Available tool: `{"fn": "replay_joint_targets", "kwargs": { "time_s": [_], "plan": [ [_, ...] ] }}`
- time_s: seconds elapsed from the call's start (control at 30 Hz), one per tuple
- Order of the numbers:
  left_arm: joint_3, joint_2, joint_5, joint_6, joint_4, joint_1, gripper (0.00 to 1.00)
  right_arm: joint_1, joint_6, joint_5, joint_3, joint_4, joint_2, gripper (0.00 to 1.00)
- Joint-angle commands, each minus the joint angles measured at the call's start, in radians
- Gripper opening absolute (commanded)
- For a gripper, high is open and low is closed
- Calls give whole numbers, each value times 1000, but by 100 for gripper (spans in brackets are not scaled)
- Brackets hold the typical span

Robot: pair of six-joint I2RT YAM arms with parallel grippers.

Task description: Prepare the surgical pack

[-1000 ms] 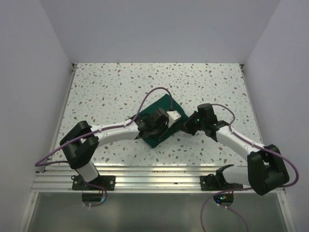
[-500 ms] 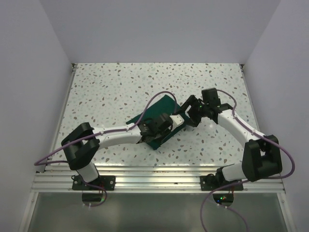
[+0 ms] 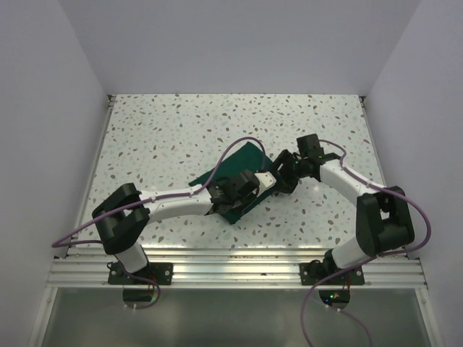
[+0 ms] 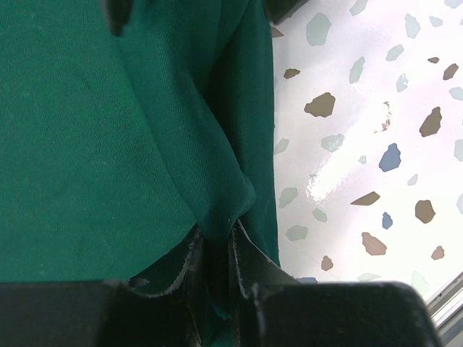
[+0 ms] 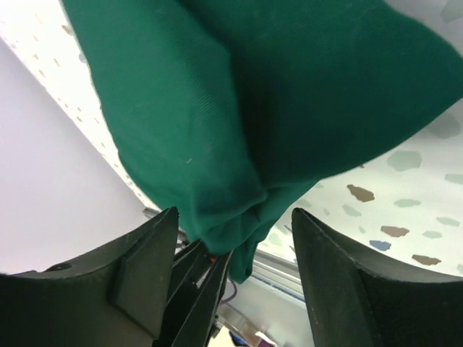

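R gripper [image 5: 233, 217] opened, L gripper [image 4: 215, 231] pinching drape [image 4: 87, 144]

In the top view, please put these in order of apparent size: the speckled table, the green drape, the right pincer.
1. speckled table
2. green drape, partly hidden
3. right pincer

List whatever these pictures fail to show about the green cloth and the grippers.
- Anything wrapped in the green cloth: the cloth itself covers it, every view.
- Top view: fingertips of the left gripper and right gripper, too small and dark.
- Left wrist view: cloth's extent, cut off by the top and left edges.
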Motion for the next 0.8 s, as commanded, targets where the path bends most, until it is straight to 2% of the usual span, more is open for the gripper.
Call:
{"fn": "replay_joint_targets", "kwargs": {
  "time_s": [0.0,0.1,0.13,0.37,0.5,0.57,0.6,0.7,0.73,0.77],
  "plan": [
    [9,20,29,17,-11,-18,17,-1,-30,-12,25,32,33,63],
    [5,17,34,17,-14,-18,18,-1,-65,4,20,27,32,38],
    [2,15,38,16,-14,-18,18,-1,-76,16,22,9,30,23],
    [-43,-12,44,-1,-22,-18,14,-24,-242,77,26,-50,30,1],
    [-66,-25,77,-6,-26,-18,13,-45,-326,82,-20,-25,46,0],
    [-83,-44,128,-4,-22,-19,29,-47,-339,77,-29,-7,53,0],
    [-89,-52,153,-3,-14,-18,43,-49,-349,70,-30,-2,58,1],
    [-98,-92,241,-17,-17,-18,52,-47,-353,48,-24,-4,64,14],
    [-92,-103,267,-24,-18,-18,57,-49,-353,40,-20,-8,66,23],
    [-87,-129,314,-46,-15,-12,58,-49,-353,34,-17,-14,66,27]
  ]
}}
